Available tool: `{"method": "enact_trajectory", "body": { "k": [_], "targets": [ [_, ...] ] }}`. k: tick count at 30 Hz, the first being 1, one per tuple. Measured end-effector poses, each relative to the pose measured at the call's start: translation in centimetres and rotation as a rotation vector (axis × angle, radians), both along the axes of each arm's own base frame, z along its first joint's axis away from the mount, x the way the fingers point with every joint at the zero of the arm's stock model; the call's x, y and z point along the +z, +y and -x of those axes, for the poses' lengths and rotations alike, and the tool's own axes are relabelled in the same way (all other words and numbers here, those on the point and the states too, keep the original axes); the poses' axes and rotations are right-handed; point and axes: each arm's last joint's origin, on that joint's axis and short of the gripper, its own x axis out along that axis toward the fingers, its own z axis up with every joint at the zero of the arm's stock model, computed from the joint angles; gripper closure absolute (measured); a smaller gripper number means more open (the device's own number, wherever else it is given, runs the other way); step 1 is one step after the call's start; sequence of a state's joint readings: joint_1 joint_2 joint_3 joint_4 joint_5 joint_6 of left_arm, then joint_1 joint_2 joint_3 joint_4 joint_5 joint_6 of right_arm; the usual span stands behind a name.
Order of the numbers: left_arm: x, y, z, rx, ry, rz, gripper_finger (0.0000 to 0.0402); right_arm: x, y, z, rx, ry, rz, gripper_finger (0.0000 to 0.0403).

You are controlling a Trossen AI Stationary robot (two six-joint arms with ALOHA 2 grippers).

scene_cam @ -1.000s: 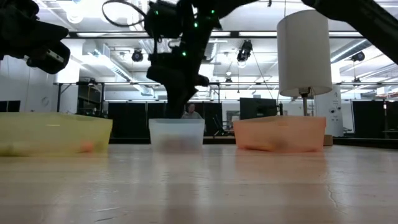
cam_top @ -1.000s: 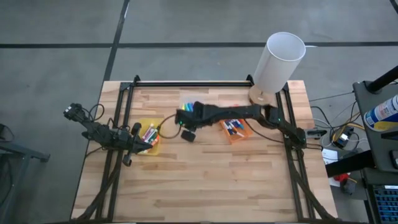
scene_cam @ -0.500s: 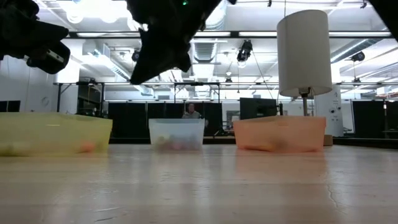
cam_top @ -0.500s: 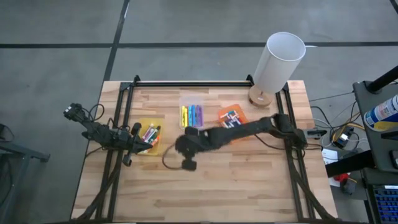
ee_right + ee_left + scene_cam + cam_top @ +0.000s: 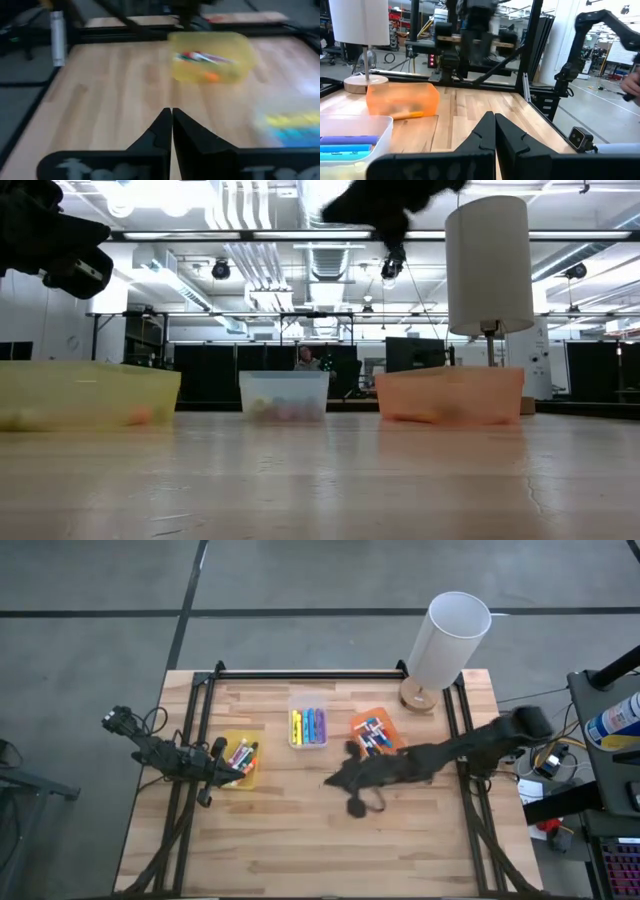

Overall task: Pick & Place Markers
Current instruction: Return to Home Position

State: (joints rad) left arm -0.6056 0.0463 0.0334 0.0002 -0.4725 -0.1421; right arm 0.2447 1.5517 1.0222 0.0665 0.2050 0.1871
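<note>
From above: right gripper (image 5: 335, 781) drawn back beside the orange bin (image 5: 356, 726), farther right than half a second ago; left gripper (image 5: 228, 768) over the yellow bin (image 5: 252, 780); three bins, markers (image 5: 308, 726) in each.
Low down: clear bin (image 5: 284, 395) in plain sight.
Wrist views: both grippers pinched shut, empty.

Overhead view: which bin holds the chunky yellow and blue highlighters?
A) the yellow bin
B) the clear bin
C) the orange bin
B: the highlighters lie side by side in the clear bin, in the middle of the three.
</note>
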Motion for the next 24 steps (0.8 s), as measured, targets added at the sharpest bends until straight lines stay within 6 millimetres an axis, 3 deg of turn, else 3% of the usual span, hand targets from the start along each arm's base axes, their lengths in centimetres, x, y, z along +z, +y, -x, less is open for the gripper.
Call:
{"method": "enact_trajectory", "body": {
  "k": [5, 15, 24],
  "targets": [
    [0.0, 0.0, 0.0, 0.0, 0.0, 0.0, 0.0402, 0.1, -1.5, 5.1, -0.065, -0.017, -0.06, 0.0394],
    [0.0, 0.0, 0.0, 0.0, 0.001, 0.0, 0.0402, 1.9, -3.9, 14.6, -0.132, -0.246, -0.043, 0.0394],
    [0.0, 0.0, 0.0, 0.0, 0.001, -0.001, 0.0402, 1.6, -5.2, 19.5, -0.135, -0.403, -0.094, 0.0394]
  ]
}}
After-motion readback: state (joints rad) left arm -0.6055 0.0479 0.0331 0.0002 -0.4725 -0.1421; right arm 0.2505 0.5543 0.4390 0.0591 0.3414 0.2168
